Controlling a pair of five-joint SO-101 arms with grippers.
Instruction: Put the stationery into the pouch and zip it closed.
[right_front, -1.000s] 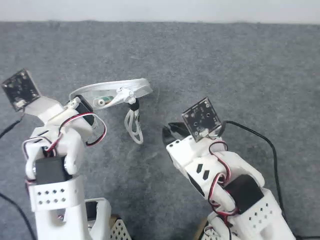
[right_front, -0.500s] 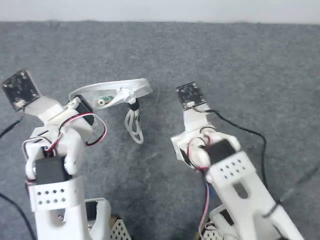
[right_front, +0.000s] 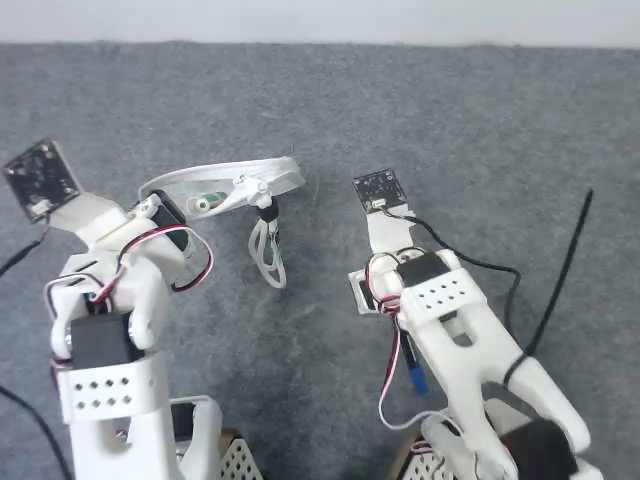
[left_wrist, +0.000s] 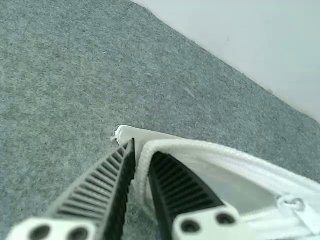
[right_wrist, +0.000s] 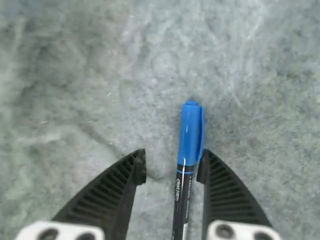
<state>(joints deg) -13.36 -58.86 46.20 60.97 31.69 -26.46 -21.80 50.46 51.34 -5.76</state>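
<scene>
A clear pouch with a white zipper rim (right_front: 225, 185) hangs above the grey carpet at the left, its mouth gaping. My left gripper (left_wrist: 140, 150) is shut on the pouch's rim (left_wrist: 225, 165) at its end. A blue pen (right_wrist: 191, 135) lies on the carpet between the open fingers of my right gripper (right_wrist: 172, 157), close against one finger and apart from the other. From above, the pen's blue end (right_front: 414, 377) pokes out beneath the right arm, near the front of the table.
A white cord loop (right_front: 268, 252) trails from the pouch's zipper toward the middle. Black cables (right_front: 560, 270) arc beside the right arm. Grey carpet (right_front: 450, 110) stretches back to a pale wall.
The right arm has swung and folded back toward the front, pointing its wrist down over the blue pen. The left arm and the pouch have stayed put.
</scene>
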